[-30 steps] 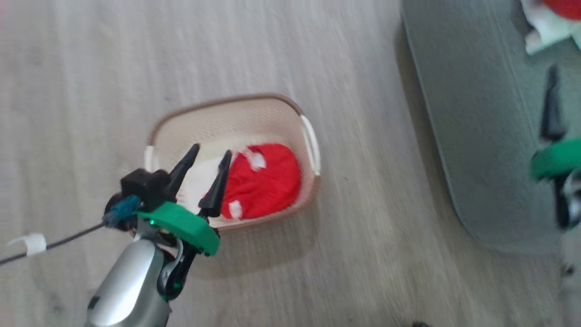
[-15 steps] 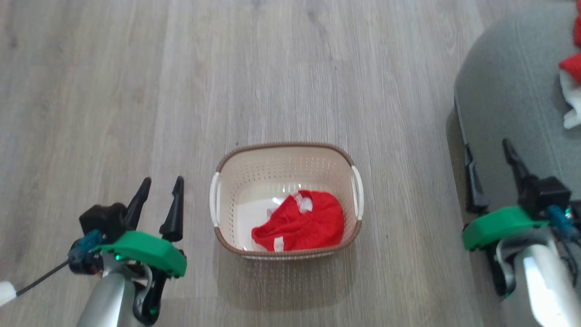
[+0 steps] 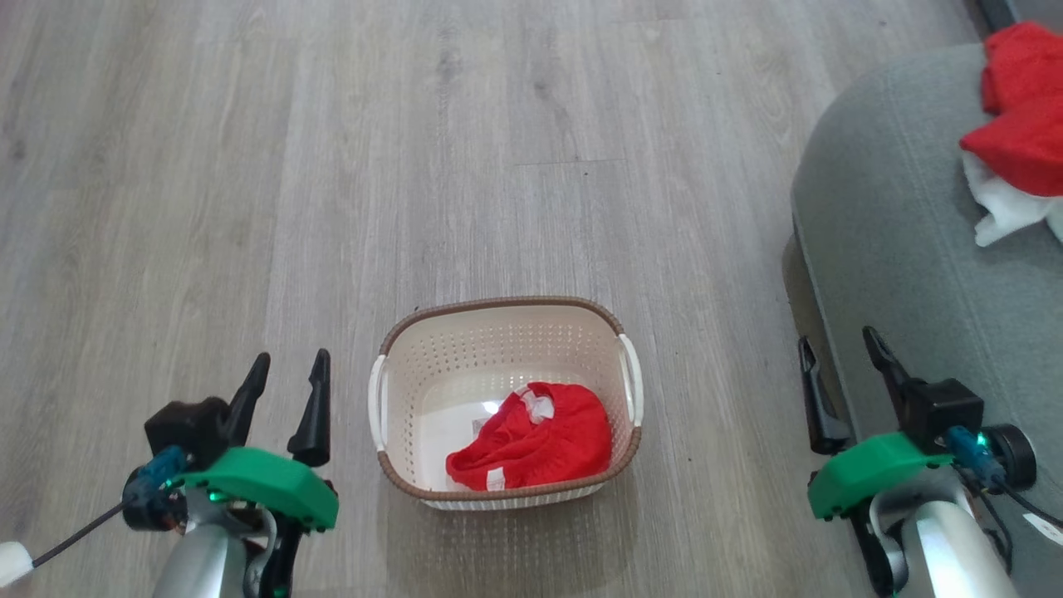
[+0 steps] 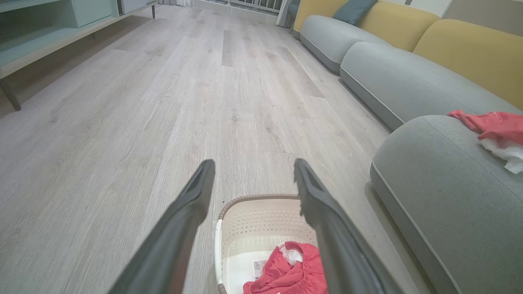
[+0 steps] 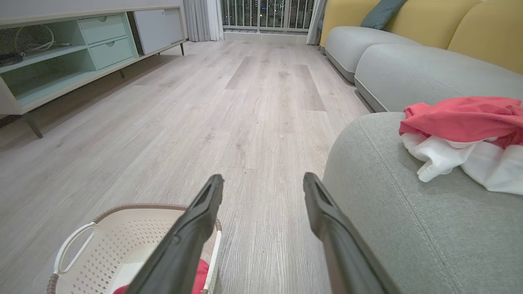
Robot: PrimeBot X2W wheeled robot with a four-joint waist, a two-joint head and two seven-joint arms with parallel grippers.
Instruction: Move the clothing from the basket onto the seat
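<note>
The cream basket [image 3: 390, 473] with its brown rim stands on the wood floor, holding a crumpled red garment [image 3: 531, 440] with white bits; both also show in the left wrist view, basket [image 4: 245, 228] and garment [image 4: 286, 273]. More red and white clothing [image 3: 1013, 141] lies on the grey seat [image 3: 897, 249] at the right, seen too as clothing [image 5: 461, 130] on the seat [image 5: 408, 220]. My left gripper [image 3: 286, 382] hangs open to the left of the basket, holding nothing. My right gripper [image 3: 839, 365] is open by the seat's left edge, holding nothing.
Wood floor [image 3: 415, 166] stretches beyond the basket. Further grey and yellow sofa sections [image 4: 392, 61] run along the right. A low pale-green cabinet [image 5: 61, 61] on dark legs stands far left.
The whole head view has shifted, so the camera turned to face the basket squarely. My left gripper, over the basket a second ago, is now to its left; both stay open.
</note>
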